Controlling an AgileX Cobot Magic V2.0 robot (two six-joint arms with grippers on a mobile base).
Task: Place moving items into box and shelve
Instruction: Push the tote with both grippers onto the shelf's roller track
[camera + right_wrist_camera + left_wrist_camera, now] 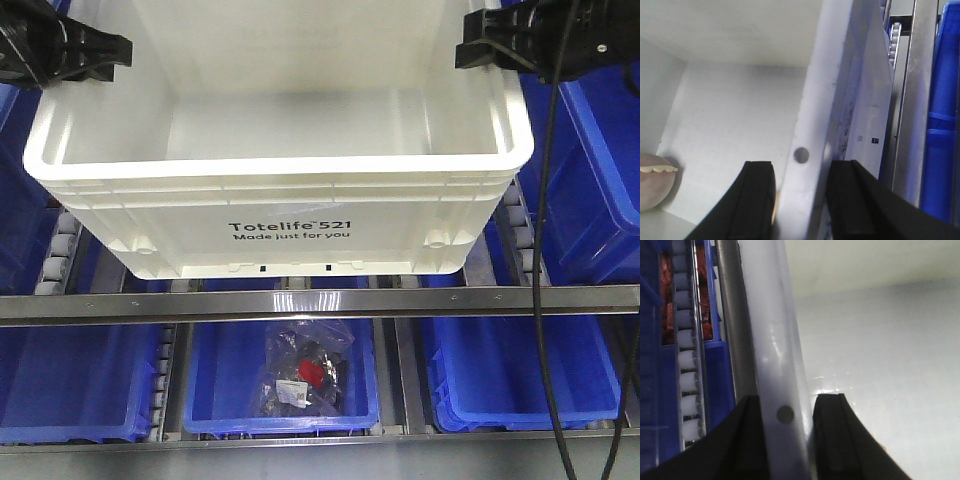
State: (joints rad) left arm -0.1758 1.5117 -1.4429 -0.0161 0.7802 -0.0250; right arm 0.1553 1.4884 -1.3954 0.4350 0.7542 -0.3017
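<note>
The white box [280,215] sits tilted above the shelf rail [320,300], over blue bins [90,385]. The left claw [785,440] clamps its left rim; the right claw [800,205] clamps its right rim. A pink plush toy [654,187] lies inside, by the box's wall.

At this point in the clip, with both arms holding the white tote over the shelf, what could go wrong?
1. The left gripper and right gripper each pinch only the thin rim of the box, so uneven motion could tilt it or let it slip.
2. The box hangs partly over the metal shelf rail; its base might catch there.
3. A pink plush toy lies loose inside and could roll if the box tilts.
</note>
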